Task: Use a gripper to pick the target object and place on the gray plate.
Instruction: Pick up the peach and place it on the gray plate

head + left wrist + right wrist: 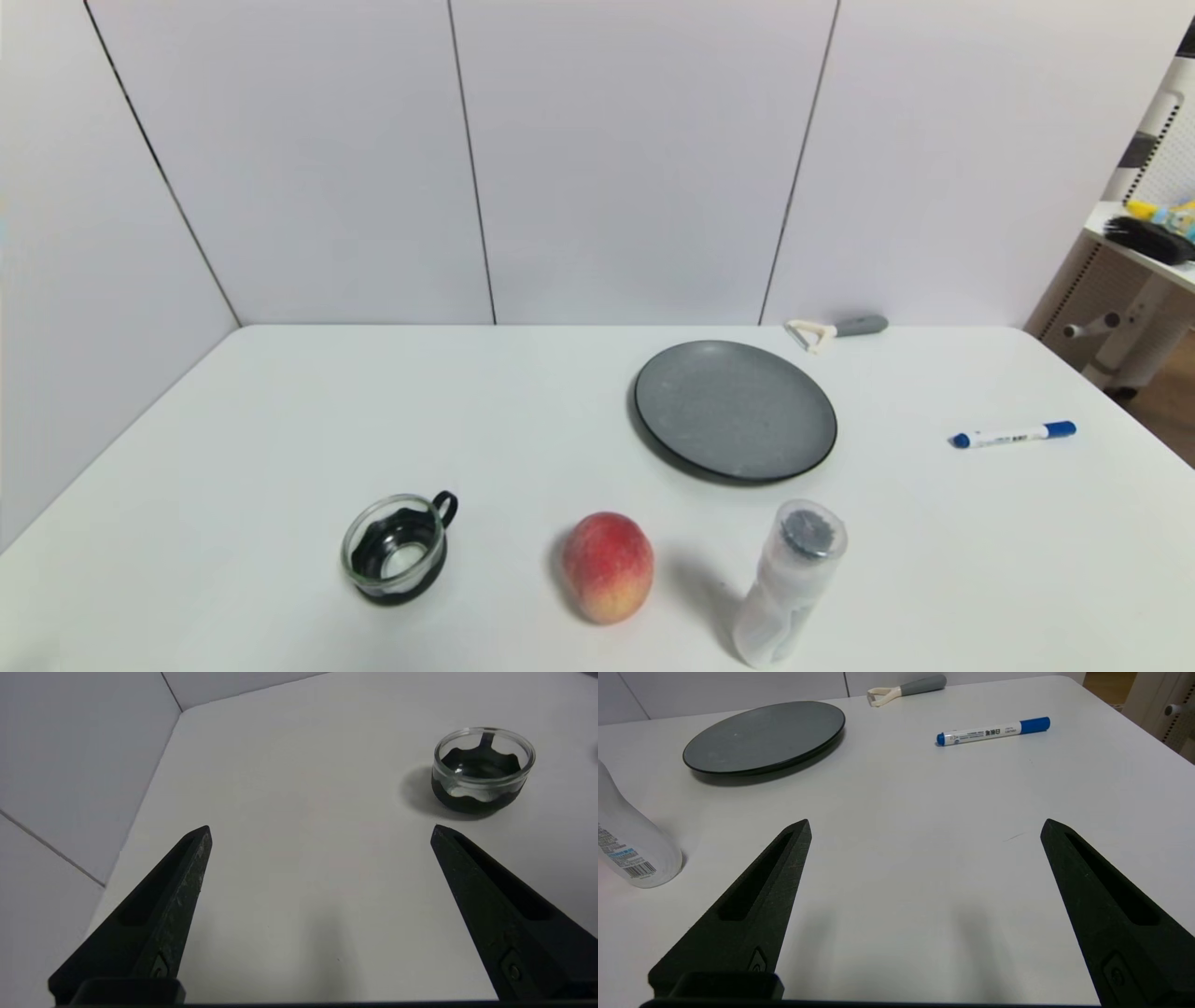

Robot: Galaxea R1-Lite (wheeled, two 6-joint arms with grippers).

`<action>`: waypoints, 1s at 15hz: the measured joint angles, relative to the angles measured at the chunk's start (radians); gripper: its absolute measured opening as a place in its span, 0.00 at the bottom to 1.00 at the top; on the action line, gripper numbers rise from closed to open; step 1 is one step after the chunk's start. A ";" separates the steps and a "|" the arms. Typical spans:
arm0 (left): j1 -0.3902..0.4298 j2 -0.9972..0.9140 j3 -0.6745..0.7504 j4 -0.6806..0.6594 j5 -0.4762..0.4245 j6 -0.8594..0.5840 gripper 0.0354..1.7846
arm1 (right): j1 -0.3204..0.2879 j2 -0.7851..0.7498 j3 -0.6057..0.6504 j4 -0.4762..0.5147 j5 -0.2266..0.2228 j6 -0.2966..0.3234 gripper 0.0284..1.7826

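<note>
A red-pink and yellow peach [607, 567] sits near the front middle of the white table. The gray plate [735, 411] lies behind it to the right, empty, and also shows in the right wrist view [764, 736]. Neither gripper shows in the head view. My left gripper [320, 829] is open and empty above bare table near the glass cup. My right gripper [924, 823] is open and empty above bare table, right of the bottle. The peach is out of both wrist views.
A glass cup with a black handle [397, 549] [483, 769] stands left of the peach. A clear plastic bottle [789, 583] [626, 842] stands right of it. A blue marker [1013, 435] [992, 730] and a peeler [836, 329] [906, 688] lie at the right and back.
</note>
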 joint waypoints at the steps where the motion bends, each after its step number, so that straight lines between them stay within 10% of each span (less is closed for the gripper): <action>1: 0.000 0.075 -0.066 0.013 -0.009 0.039 0.94 | 0.000 0.000 0.000 0.000 0.000 0.000 0.95; 9: -0.056 0.801 -0.760 0.330 -0.292 0.440 0.94 | 0.000 0.000 0.000 0.000 0.000 0.000 0.95; 15: -0.408 1.270 -1.058 0.505 -0.422 0.559 0.94 | 0.000 0.000 0.000 0.000 0.000 0.000 0.95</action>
